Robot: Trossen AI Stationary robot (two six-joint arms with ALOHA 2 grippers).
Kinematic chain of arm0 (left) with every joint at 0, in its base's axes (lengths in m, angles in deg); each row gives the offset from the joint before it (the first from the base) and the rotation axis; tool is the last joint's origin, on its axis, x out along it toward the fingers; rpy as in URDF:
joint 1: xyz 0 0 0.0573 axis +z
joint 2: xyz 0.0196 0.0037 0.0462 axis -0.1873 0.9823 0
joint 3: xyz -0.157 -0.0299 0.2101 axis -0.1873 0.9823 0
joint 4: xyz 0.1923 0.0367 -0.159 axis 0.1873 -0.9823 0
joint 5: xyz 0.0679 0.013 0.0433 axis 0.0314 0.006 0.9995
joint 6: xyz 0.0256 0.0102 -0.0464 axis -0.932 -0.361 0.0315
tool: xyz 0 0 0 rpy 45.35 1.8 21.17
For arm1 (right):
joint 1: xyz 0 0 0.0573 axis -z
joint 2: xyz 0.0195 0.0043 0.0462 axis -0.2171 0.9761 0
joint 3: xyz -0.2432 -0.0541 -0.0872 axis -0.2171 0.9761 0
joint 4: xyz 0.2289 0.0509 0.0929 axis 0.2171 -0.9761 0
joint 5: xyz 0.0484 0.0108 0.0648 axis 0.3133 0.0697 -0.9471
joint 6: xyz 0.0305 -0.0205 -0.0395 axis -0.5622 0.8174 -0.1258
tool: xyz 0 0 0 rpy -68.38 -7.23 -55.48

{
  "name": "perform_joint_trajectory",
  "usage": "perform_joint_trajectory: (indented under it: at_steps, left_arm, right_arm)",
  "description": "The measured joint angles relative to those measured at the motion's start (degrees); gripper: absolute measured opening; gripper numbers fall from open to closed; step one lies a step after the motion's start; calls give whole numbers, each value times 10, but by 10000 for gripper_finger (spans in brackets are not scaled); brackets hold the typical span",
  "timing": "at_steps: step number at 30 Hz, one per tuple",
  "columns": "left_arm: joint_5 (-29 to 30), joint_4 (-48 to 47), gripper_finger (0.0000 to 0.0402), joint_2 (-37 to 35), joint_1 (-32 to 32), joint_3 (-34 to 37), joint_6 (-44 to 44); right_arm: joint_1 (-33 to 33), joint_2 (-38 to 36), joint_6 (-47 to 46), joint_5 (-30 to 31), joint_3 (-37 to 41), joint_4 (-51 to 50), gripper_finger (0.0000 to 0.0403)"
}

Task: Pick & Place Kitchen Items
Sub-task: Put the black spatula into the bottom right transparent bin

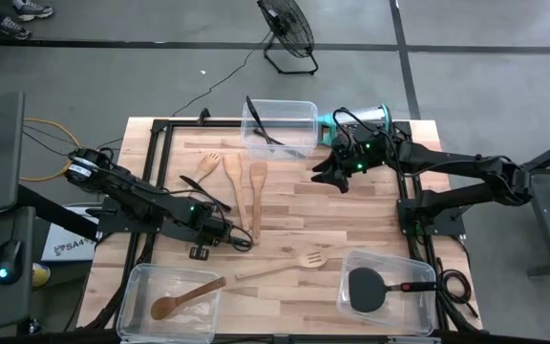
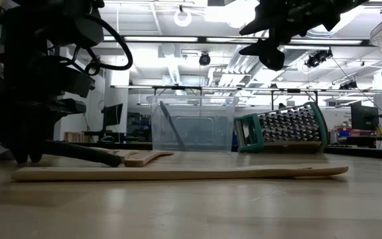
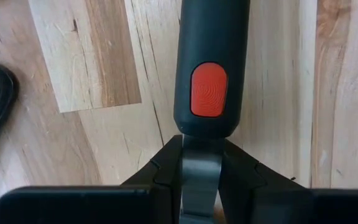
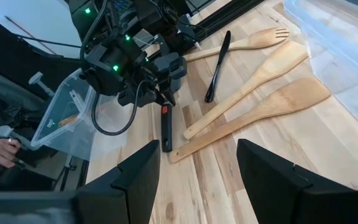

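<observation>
My left gripper (image 1: pixel 216 239) is low over the table's near left, shut on a black utensil with a red-black handle (image 3: pixel 210 62) that points toward the table's right; the handle also shows in the right wrist view (image 4: pixel 165 129). My right gripper (image 1: pixel 331 176) is open and empty, held high (image 2: pixel 265 41) over the far middle. Three pale wooden utensils (image 1: pixel 237 186) and a thin black tool (image 4: pixel 218 62) lie flat on the table left of centre. A slotted wooden utensil (image 1: pixel 285 266) lies near the front. My left gripper pinches the utensil's grey metal neck (image 3: pixel 201 165), just behind the end of the handle that bears the red button, between its two fingers (image 3: pixel 160 180). The fingers lie across the neck. The handle (image 2: pixel 85 154) lies low along the table; its head is hidden by the gripper.
A clear bin (image 1: pixel 172 298) at the front left holds a wooden spoon. A clear bin (image 1: pixel 390 304) at the front right holds a black spatula. A far clear bin (image 1: pixel 281 107) holds a thin black tool. The steel grater (image 1: pixel 370 118) lies beside it.
</observation>
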Motion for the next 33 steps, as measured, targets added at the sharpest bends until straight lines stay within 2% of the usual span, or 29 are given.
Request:
perform_joint_trajectory:
  at_steps: [13,25,33]
  left_arm:
    - [2,-3,66,0,0,-1,13]
    - [40,-71,66,1,0,-52,15]
    - [128,-113,66,1,0,-130,14]
  right_arm:
    - [0,0,-1,0,0,0,205]
    - [0,0,1,0,0,-1,205]
    - [0,0,2,0,0,-1,205]
